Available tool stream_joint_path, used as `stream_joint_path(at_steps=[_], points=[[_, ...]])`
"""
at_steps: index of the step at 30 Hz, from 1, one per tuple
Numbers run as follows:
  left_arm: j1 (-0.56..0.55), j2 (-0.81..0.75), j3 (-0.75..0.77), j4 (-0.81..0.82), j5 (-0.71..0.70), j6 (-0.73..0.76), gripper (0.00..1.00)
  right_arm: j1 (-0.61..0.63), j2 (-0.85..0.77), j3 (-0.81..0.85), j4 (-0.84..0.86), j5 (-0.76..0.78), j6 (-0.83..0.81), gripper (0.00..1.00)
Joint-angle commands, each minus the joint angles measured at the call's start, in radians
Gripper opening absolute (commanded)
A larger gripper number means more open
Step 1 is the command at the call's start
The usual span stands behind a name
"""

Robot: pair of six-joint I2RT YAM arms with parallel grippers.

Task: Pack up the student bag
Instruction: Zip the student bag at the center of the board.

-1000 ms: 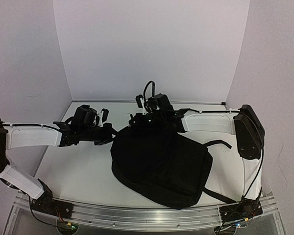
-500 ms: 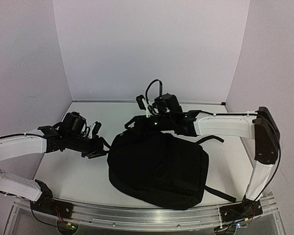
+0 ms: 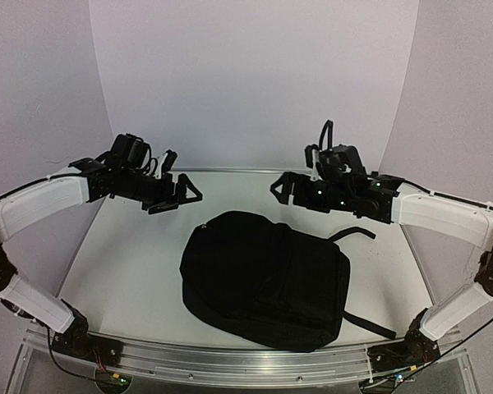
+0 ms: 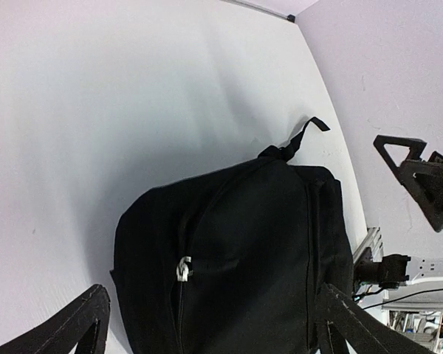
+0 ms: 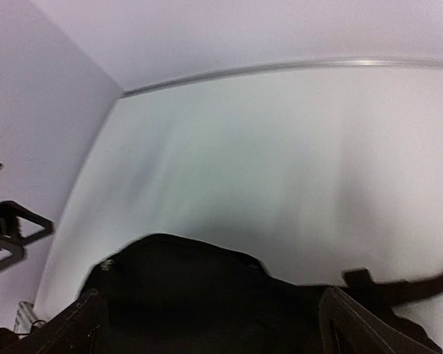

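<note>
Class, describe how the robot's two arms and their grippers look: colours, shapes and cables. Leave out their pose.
The left arm and right arm both have long links in white shells, joined by black joints. The left gripper and right gripper are black, each with two triangular, open-framed fingers. A black cable loops above the right wrist.

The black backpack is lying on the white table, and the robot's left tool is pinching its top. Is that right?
Not quite. The backpack does lie on the table, but the left tool hangs open in the air, apart from it, pinching nothing. The top view shows this.
</note>
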Motion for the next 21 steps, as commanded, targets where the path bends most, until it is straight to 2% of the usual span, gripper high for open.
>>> stream_joint_path(at_steps=[1,4,11,16,19,21], points=[[0.01,0.208,0.188,-0.053,0.116,0.165,0.97,-0.092,-0.096,-0.136,-0.179,0.083,0.103,0.98],[0.009,0.343,0.293,-0.076,0.185,0.232,1.0,-0.154,-0.182,-0.233,-0.205,0.071,0.152,0.98],[0.003,0.49,0.391,-0.112,0.321,0.31,1.0,-0.228,-0.342,-0.46,-0.21,-0.008,0.305,0.98],[-0.024,0.529,0.379,-0.102,0.385,0.325,0.99,-0.228,-0.395,-0.569,-0.194,-0.076,0.363,0.88],[-0.029,0.536,0.353,-0.077,0.409,0.299,0.9,-0.228,-0.386,-0.593,-0.145,-0.138,0.362,0.8],[-0.031,0.544,0.335,-0.066,0.444,0.287,0.8,-0.227,-0.36,-0.599,-0.133,-0.152,0.352,0.75]])
